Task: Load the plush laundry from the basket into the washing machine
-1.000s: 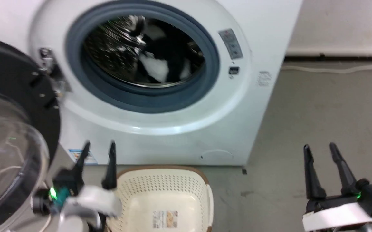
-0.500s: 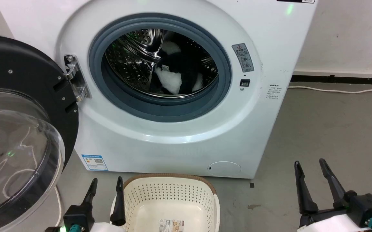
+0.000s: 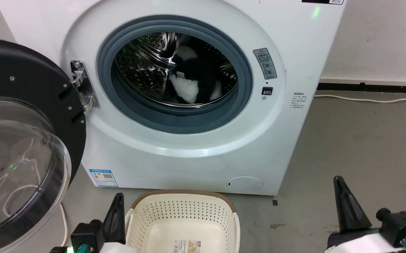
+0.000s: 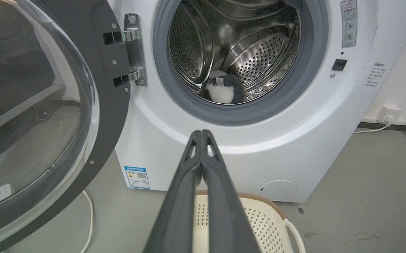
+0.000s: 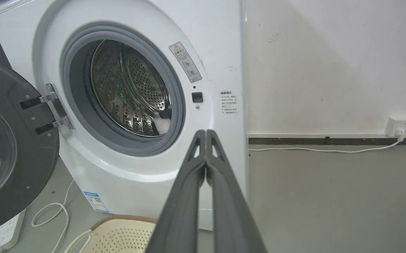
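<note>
Fingers on our left gripper [image 4: 201, 136] are closed flat against each other with nothing between them, and those on our right gripper [image 5: 206, 135] are closed tip to tip the same way. We take the washing machine [image 3: 188, 158] as our mark. Our left gripper sits low in front of its lower left part, pointing up toward it. Our right gripper sits low over the grey floor [image 3: 357, 140], out past its right front corner. The plush laundry [image 3: 192, 86] lies inside the machine's steel drum [image 3: 139, 66], black fluff with white patches and a small white tag, resting low and toward the right. The door [image 3: 30, 80] stands swung wide on the machine's left side. The basket [image 3: 185, 193] stands on the floor right in front of the machine, below its opening, and we see the paper label [image 3: 188, 245] on its bottom.
</note>
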{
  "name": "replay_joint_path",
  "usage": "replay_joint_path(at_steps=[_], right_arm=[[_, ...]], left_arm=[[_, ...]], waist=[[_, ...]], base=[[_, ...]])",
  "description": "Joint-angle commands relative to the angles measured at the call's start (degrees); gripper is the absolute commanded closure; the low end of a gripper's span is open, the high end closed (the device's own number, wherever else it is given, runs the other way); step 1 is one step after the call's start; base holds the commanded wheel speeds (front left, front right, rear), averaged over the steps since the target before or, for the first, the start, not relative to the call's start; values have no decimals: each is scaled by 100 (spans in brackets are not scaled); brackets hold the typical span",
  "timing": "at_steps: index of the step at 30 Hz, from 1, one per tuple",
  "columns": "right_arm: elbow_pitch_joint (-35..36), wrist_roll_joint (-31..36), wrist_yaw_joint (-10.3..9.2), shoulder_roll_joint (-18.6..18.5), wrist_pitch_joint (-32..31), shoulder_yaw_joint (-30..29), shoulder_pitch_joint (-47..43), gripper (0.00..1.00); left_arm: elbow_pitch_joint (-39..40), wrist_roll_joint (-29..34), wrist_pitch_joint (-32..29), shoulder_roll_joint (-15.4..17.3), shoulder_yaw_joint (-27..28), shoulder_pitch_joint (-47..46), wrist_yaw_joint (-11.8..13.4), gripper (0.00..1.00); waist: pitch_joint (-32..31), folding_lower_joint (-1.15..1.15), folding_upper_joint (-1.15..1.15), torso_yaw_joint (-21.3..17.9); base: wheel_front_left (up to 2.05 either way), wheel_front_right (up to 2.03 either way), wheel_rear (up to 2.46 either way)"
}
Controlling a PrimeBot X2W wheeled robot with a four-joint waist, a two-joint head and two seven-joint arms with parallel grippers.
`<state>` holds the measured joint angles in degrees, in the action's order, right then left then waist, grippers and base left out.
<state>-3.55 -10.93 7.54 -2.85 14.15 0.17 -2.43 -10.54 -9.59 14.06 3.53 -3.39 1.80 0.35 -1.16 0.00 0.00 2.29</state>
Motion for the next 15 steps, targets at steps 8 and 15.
replay_joint_path(at_steps=[8, 15], right_arm=[[47, 141, -1, 0, -150, -6, 32, 100], [70, 212, -1, -1, -244, -7, 48, 100]], left_arm=[[134, 128, -147, -8, 34, -25, -5, 100], [203, 190, -241, -12, 57, -37, -7, 100]], waist=[[11, 0, 0, -22], [19, 0, 0, -37]], base=[[0, 0, 0], [0, 0, 0]])
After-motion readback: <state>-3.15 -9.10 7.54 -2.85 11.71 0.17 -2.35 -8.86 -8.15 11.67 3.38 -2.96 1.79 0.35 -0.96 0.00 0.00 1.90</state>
